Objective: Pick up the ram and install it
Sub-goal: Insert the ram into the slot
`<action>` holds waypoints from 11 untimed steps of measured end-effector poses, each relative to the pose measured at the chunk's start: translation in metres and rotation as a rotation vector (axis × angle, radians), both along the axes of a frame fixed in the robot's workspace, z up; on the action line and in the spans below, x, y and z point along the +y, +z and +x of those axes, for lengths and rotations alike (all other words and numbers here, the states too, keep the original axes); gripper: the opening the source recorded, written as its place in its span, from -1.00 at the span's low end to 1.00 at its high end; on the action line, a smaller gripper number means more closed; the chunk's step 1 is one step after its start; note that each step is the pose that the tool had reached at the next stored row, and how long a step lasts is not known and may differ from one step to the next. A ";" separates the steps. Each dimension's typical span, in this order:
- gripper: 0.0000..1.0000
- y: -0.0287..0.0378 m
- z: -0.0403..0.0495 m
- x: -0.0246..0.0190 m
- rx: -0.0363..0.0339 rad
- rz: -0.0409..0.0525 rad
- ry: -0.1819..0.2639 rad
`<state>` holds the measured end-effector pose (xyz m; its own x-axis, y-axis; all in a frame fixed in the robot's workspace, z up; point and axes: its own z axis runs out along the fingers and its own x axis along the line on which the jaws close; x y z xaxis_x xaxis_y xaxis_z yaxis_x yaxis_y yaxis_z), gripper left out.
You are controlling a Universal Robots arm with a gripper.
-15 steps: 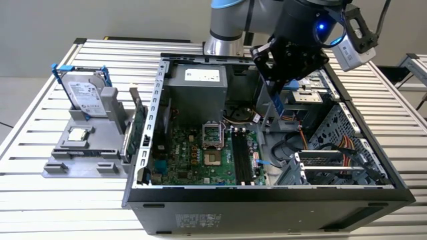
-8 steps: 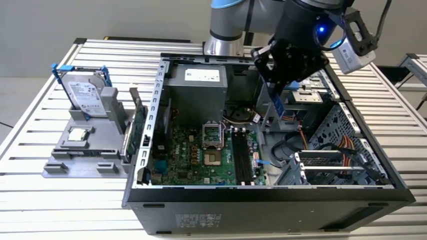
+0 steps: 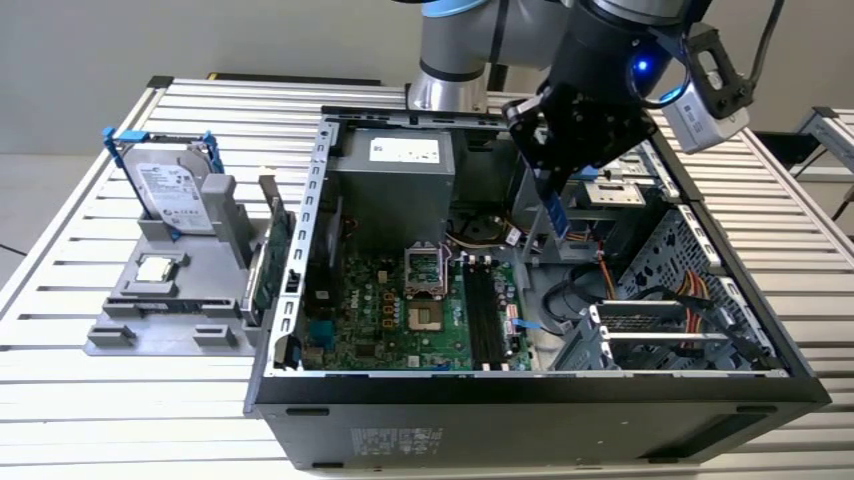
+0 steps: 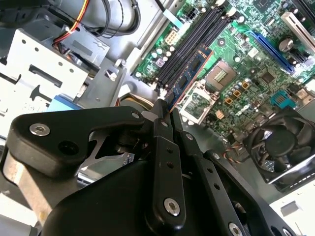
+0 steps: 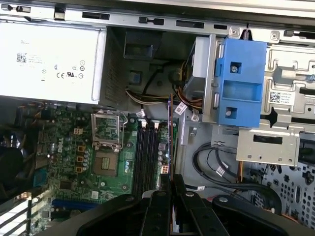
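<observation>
Exterior view's left, on the slatted aluminium table [image 3: 80, 150]: a grey plastic fixture [image 3: 160, 320]. It holds an upright silver hard drive in a blue frame [image 3: 174, 190]. Just to the right of it a green circuit card [image 3: 274, 262] stands on edge.

Centre: an open black computer tower case [image 3: 534, 420] lies on its side. The green motherboard [image 3: 387, 315] is on its floor, with a silver processor socket [image 3: 424, 270] and a row of black memory slots [image 3: 487, 315]. A grey power-supply box [image 3: 400, 175] sits at the far end.

Right of centre: the black gripper [image 3: 551, 178] hangs over the case, jaws closed tight on the ram [image 3: 553, 215], a thin blue circuit-board stick. They pinch its upper end. The stick hangs down below them, roughly vertical, and its lower end is inside the case opening, above the board and right of the slots.

Second wrist view: the gripper [image 4: 165, 104] clamps one end of the ram [image 4: 191, 71]. The free length extends away alongside the memory slots [image 4: 194, 42] and is not seated in any of them. A black fan [image 4: 280, 147] lies off to one side.

First wrist view: the ram [image 5: 170, 130] shows edge-on as a thin line rising from the gripper [image 5: 171, 178]. It lies between the slots [image 5: 146, 157] and a blue plastic drive bracket [image 5: 241, 83].
</observation>
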<state>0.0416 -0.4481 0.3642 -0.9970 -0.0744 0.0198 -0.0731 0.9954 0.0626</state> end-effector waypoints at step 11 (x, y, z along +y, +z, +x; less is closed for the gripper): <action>-1.00 -0.0055 0.0007 0.0000 0.0000 0.0000 0.000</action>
<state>0.0422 -0.4481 0.3587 -0.9970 -0.0742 0.0198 -0.0728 0.9954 0.0625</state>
